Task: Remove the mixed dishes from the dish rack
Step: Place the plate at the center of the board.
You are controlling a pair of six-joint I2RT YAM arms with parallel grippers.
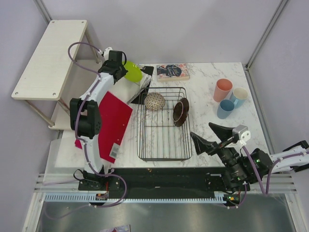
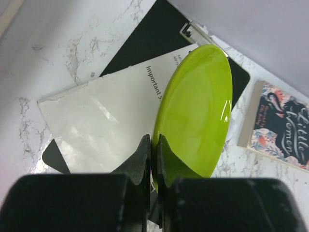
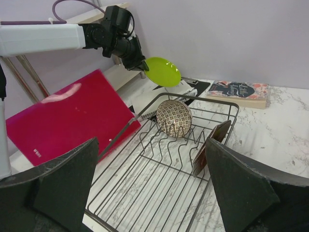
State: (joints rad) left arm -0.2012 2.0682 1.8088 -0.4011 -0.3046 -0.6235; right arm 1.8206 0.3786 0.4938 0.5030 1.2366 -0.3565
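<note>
My left gripper (image 1: pixel 126 67) is shut on the rim of the lime green plate (image 1: pixel 132 71) and holds it on edge above a clipboard, left of the black wire dish rack (image 1: pixel 164 153). It shows large in the left wrist view (image 2: pixel 195 113) and small in the right wrist view (image 3: pixel 162 71). The speckled bowl (image 1: pixel 154 101) and the dark-backed plate (image 1: pixel 181 111) stand in the rack's far end. The pink cup (image 1: pixel 222 89), light blue mug (image 1: pixel 238 96) and darker blue cup (image 1: pixel 225 108) stand on the table at the right. My right gripper (image 1: pixel 208 137) is open and empty near the rack's near right corner.
A black clipboard with white paper (image 2: pixel 104 113) lies under the green plate. A book (image 1: pixel 173 72) lies behind the rack. A flat red board (image 1: pixel 113 121) leans at the rack's left. A white wooden shelf (image 1: pixel 50 58) stands at the far left.
</note>
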